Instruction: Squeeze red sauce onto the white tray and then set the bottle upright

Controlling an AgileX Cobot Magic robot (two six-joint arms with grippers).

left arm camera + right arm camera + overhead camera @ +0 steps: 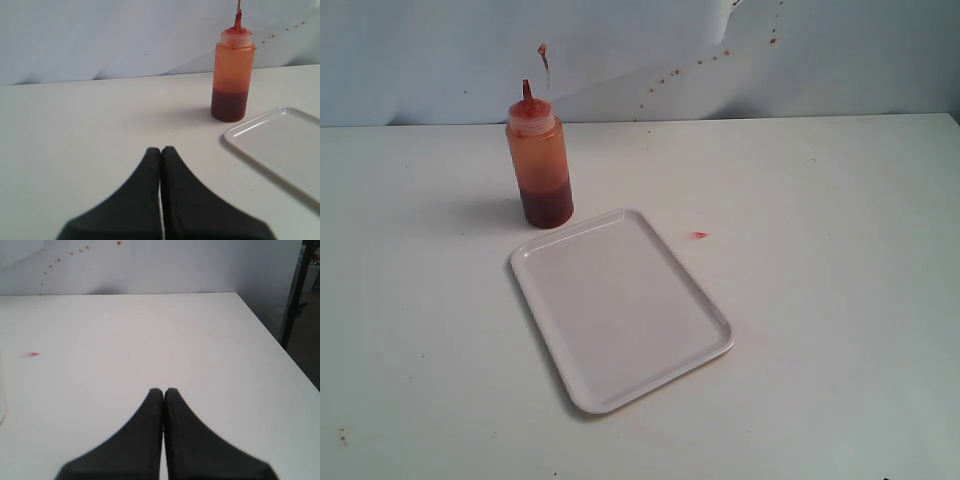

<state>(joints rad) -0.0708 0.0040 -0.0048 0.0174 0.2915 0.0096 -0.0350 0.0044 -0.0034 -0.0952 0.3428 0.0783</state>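
Left claw point(160, 150): clenched, tips pressed together, nothing in it. Right claw point(163, 391): same, clenched and empty. Both hang over bare table point(840, 330); neither shows in the exterior view.

The white tray point(620, 310) lies flat at mid-table, turned at an angle and clean, so I judge no squeeze is done yet. A small red speck point(699, 235) sits on the table just beside its far right edge, not on it.

The bottle point(538, 170) stands upright just behind the tray's far left corner, near it but apart. The red sauce point(546, 205) fills only the bottom part. The nozzle point(527, 92) points up with a thin cap strap point(542, 55) above it; I can't tell if it's capped. The backdrop point(720, 55) behind has brown spatter dots.

Handling, my guess: light, bottom-weighted, with soft walls that give under pressure and smooth plastic that may be slippery. I'd grab mid-body, above the sauce line, gently, so it doesn't squirt early.

The bottle sits ahead of the left claw, well apart from it and on that arm's side. The right claw's camera doesn't see it.
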